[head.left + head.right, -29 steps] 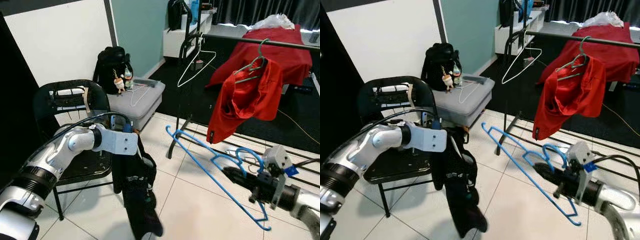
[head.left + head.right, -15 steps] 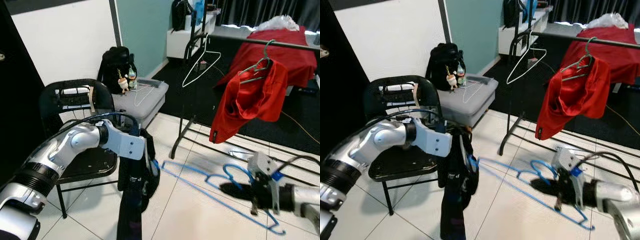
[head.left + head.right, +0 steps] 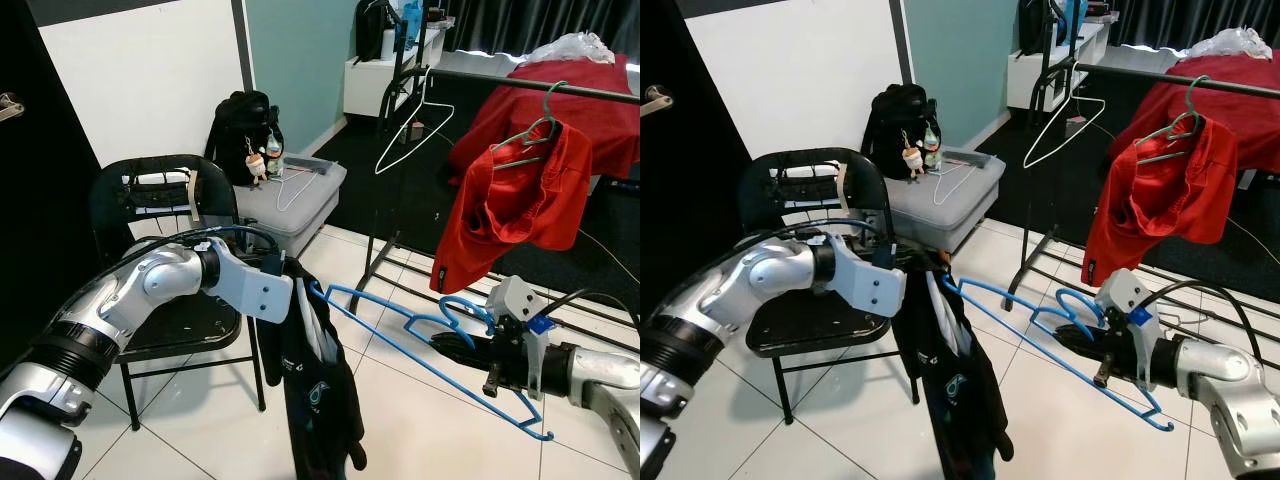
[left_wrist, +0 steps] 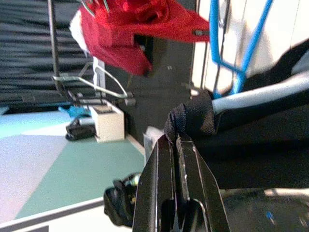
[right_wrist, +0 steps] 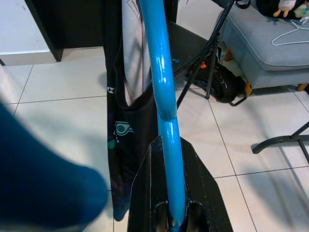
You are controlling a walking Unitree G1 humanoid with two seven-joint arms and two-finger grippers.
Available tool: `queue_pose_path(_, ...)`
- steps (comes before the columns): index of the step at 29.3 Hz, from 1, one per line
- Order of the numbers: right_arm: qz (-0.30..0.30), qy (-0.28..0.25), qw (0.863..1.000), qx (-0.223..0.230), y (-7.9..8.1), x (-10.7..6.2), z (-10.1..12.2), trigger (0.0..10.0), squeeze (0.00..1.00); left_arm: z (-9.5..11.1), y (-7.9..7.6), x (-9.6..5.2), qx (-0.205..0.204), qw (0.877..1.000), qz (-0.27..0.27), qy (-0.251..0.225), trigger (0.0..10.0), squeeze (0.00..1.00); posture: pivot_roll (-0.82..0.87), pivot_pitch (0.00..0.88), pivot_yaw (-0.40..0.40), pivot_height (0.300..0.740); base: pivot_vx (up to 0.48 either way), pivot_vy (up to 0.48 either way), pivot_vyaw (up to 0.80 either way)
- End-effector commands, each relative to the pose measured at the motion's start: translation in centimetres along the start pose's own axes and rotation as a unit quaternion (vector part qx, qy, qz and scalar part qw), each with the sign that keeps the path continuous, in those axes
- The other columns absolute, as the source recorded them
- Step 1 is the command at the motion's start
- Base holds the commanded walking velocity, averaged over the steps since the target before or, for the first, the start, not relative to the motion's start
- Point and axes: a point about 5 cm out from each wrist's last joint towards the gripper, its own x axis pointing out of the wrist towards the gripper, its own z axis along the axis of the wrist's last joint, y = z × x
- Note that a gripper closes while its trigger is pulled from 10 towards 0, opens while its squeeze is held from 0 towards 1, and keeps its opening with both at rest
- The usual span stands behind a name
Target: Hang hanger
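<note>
Even, fairly bright indoor light is filling the near scene — the white floor tiles (image 3: 400,410) are showing only soft shadows. The far right, around the dark curtains (image 3: 520,22), is staying dimmer. Both head views are looking sharp, with slight bending at the edges. In the right wrist view a close blue shape (image 5: 43,193) is blurring — out of focus — while the left wrist view is looking soft and grainy.

White tiled floor (image 3: 420,420), black chair (image 3: 150,200), perhaps a grey ottoman (image 3: 290,195).
</note>
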Motion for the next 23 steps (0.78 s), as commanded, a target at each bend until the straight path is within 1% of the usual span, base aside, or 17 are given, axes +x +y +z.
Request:
queue_pose_path(1, 0.015, 0.008, 1.0, 0.002, 0.4, 0.5, -0.2, 10.0, 0.0, 0.4, 0.1, 0.2, 0.005, 1.0, -0.004, -0.014, 10.0, 0.0, -0.14, 0.0, 0.037, 0.74, 0.0, 0.0, 0.0)
queue_pose_path(5, 0.025, 0.01, 1.0, 0.002, 0.6, 0.6, -0.2, 10.0, 0.0, 0.5, 0.1, 0.4, 0.005, 1.0, -0.004, -0.016, 10.0, 0.0, -0.14, 0.0, 0.036, 0.74, 0.0, 0.0, 0.0)
queue_pose_path(6, 0.052, 0.014, 0.999, 0.005, 1.2, 0.6, -0.2, 10.0, 0.0, 0.6, 0.0, 0.6, 0.005, 1.0, -0.006, -0.018, 10.0, 0.0, -0.14, 0.0, 0.036, 0.74, 0.0, 0.0, 0.0)
queue_pose_path(7, 0.052, 0.014, 0.999, 0.005, 1.2, 0.6, -0.2, 10.0, 0.0, 0.6, 0.0, 0.6, 0.005, 1.0, -0.006, -0.018, 10.0, 0.0, -0.14, 0.0, 0.036, 0.74, 0.0, 0.0, 0.0)
queue_pose_path(8, 0.077, 0.023, 0.997, 0.008, 1.7, 0.5, -0.4, 10.0, 0.0, 0.6, 0.0, 0.7, 0.005, 1.0, -0.007, -0.019, 10.0, 0.0, -0.14, 0.0, 0.036, 0.74, 0.0, 0.0, 0.0)
queue_pose_path(9, 0.077, 0.023, 0.997, 0.008, 1.7, 0.5, -0.4, 10.0, 0.0, 0.6, 0.0, 0.7, 0.005, 1.0, -0.007, -0.019, 10.0, 0.0, -0.14, 0.0, 0.036, 0.74, 0.0, 0.0, 0.0)
queue_pose_path(10, 0.09, 0.033, 0.995, 0.01, 1.9, 0.2, -0.6, 10.0, 0.0, 0.6, 0.0, 0.7, 0.006, 1.0, -0.009, -0.019, 10.0, 0.0, -0.14, 0.0, 0.035, 0.74, 0.0, 0.0, 0.0)
queue_pose_path(11, 0.09, 0.033, 0.995, 0.01, 1.9, 0.2, -0.6, 10.0, 0.0, 0.6, 0.0, 0.7, 0.006, 1.0, -0.009, -0.019, 10.0, 0.0, -0.14, 0.0, 0.035, 0.74, 0.0, 0.0, 0.0)
queue_pose_path(15, 0.087, 0.06, 0.994, 0.007, 1.2, -1.1, -0.8, 10.0, 0.0, 0.4, 0.2, 0.5, 0.01, 1.0, -0.012, -0.015, 10.0, 0.0, -0.14, 0.0, 0.034, 0.74, 0.0, 0.0, 0.0)
queue_pose_path(22, 0.081, 0.07, 0.994, 0.002, 1.0, -1.1, -0.9, 10.0, 0.0, 0.5, 0.3, 0.5, 0.011, 1.0, -0.011, -0.016, 10.0, 0.0, -0.14, 0.0, 0.033, 0.74, 0.0, 0.0, 0.0)
queue_pose_path(23, 0.072, 0.069, 0.995, -0.001, 0.9, -0.9, -0.8, 10.0, 0.0, 0.7, 0.4, 0.5, 0.012, 1.0, -0.009, -0.02, 10.0, 0.0, -0.14, 0.0, 0.033, 0.74, 0.0, 0.0, 0.0)
